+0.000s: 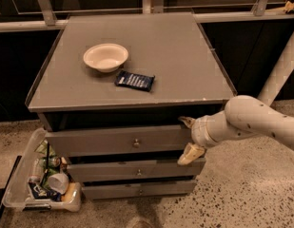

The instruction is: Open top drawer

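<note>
fig.: approach step of opening the top drawer (89, 141); it is the uppermost and tallest of three grey fronts in the cabinet (184, 70), just under the cabinet's top; it looks shut or nearly so, i.e. not yet pulled out; its knob (136, 142) sits at the front's centre. the gripper (188, 137), on the white arm (260, 120), is at the cabinet's front, by the drawer end on the arm's side, apart from the knob; claw released, fingers (190, 154) spread, one near the front's upper edge, one near its lower edge; nothing held; contact w/ the front cannot be told. judged next move: get a hold, either clamp on this end of the front or shift along the cabinet to the knob, then pull straight out from the cabinet; an off-centre pull may skew the drawer. not involved: bowl (105, 57) and dark packet (134, 80) on the cabinet's top; bin (15, 184) of rubbish on the floor beside the cabinet, opp. the arm.
</note>
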